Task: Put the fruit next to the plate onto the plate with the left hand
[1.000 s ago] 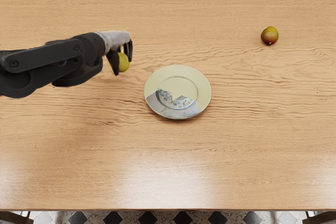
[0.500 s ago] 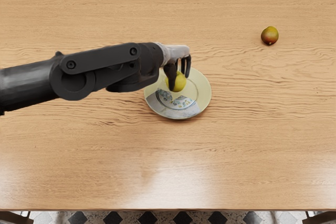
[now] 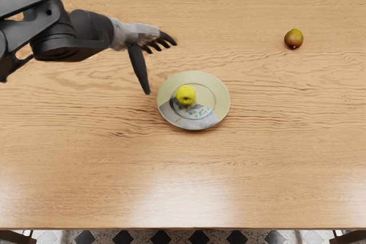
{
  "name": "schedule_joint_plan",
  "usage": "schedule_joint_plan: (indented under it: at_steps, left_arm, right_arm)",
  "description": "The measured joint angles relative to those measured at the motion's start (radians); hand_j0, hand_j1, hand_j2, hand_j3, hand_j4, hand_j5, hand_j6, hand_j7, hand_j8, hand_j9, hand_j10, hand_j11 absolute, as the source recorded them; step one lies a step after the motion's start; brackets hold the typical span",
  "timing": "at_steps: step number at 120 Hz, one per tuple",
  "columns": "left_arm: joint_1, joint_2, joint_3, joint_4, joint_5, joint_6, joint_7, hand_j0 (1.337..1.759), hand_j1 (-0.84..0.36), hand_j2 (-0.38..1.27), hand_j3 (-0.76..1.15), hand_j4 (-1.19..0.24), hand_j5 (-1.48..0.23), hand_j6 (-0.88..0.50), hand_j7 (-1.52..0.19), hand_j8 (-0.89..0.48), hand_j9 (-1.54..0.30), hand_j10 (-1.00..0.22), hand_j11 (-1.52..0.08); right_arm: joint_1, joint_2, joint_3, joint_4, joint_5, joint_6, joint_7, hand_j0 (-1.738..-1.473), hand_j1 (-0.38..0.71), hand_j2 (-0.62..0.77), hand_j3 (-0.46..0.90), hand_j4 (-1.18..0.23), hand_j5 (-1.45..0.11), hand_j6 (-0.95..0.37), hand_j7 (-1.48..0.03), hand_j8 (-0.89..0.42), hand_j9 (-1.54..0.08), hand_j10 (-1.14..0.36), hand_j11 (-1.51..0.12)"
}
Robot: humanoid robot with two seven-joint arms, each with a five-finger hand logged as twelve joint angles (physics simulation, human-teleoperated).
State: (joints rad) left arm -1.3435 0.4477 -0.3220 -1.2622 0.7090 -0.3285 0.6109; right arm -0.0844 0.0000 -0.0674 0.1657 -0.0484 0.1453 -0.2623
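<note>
Wood-grained desk (image 3: 257, 158) carries a round, glossy plate (image 3: 223, 99) with a smooth yellow fruit (image 3: 185, 95) resting on it. Beside the plate the left hand (image 3: 141, 36) hovers, its dark fingers (image 3: 166, 42) spread wide and empty.

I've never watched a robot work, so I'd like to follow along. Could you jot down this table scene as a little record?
surface: wooden table
dish: plate, pale and round, near mid-table
on the dish: yellow fruit, lying free
elsewhere: red-yellow fruit, far right, on the wood
robot: left hand, open, holding nothing, up-left of the plate
other arm: not in view
</note>
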Motion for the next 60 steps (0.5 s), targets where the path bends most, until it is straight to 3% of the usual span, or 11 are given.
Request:
schedule_joint_plan:
  at_steps: [21, 33, 60]
  left_arm:
    - [0.091, 0.186, -0.074, -0.036, -0.362, -0.220, 0.000, 1.658, 0.28, 0.04, 0.00, -0.06, -0.09, -0.05, -0.09, -0.05, -0.09, -0.07, -0.09]
    - [0.161, 0.295, -0.130, -0.044, -0.456, -0.259, 0.000, 1.658, 0.30, 0.03, 0.00, -0.05, -0.06, -0.04, -0.06, -0.04, -0.06, -0.05, -0.06]
    - [0.190, 0.491, -0.172, -0.059, -0.609, -0.280, 0.000, 1.658, 0.32, 0.01, 0.00, -0.03, -0.04, -0.03, -0.04, -0.03, -0.04, -0.03, -0.04]
  right_arm:
    - [0.000, 0.000, 0.000, 0.000, -0.001, 0.000, 0.000, -1.658, -0.35, 0.00, 0.00, 0.00, 0.00, 0.00, 0.00, 0.00, 0.00, 0.00, 0.00]
    - [0.000, 0.000, 0.000, 0.000, -0.001, 0.000, 0.000, -1.658, -0.35, 0.00, 0.00, 0.00, 0.00, 0.00, 0.00, 0.00, 0.00, 0.00, 0.00]
    - [0.000, 0.000, 0.000, 0.000, -0.001, 0.000, 0.000, -1.658, -0.35, 0.00, 0.00, 0.00, 0.00, 0.00, 0.00, 0.00, 0.00, 0.00, 0.00]
